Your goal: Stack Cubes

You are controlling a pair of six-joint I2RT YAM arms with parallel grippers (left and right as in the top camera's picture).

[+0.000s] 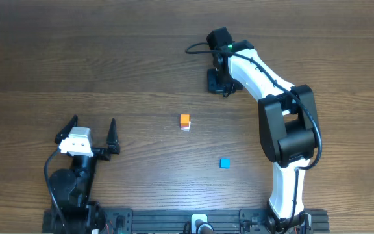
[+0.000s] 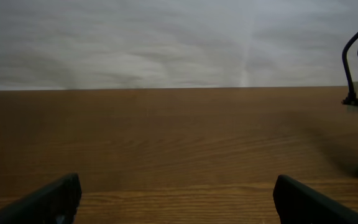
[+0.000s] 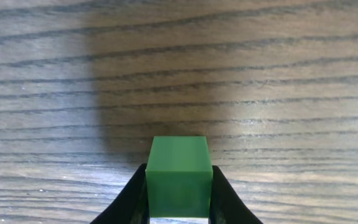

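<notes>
I worry the small green plastic cube point(image 3: 179, 168), pinched by its side faces in the right gripper point(image 3: 179, 198), may twist on the long carry to the small orange cube point(image 1: 184, 119) mid-table and land skewed, toppling it. The right arm is stretched to the far side of the wooden table point(image 1: 109, 52), wrist pointing down. The left gripper point(image 1: 93, 123) sits near its base, fingers spread wide and empty.

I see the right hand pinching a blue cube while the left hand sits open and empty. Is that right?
Not quite. The right hand is pinching a green cube, not a blue one, as the right wrist view shows. The left hand does sit open and empty.
</notes>
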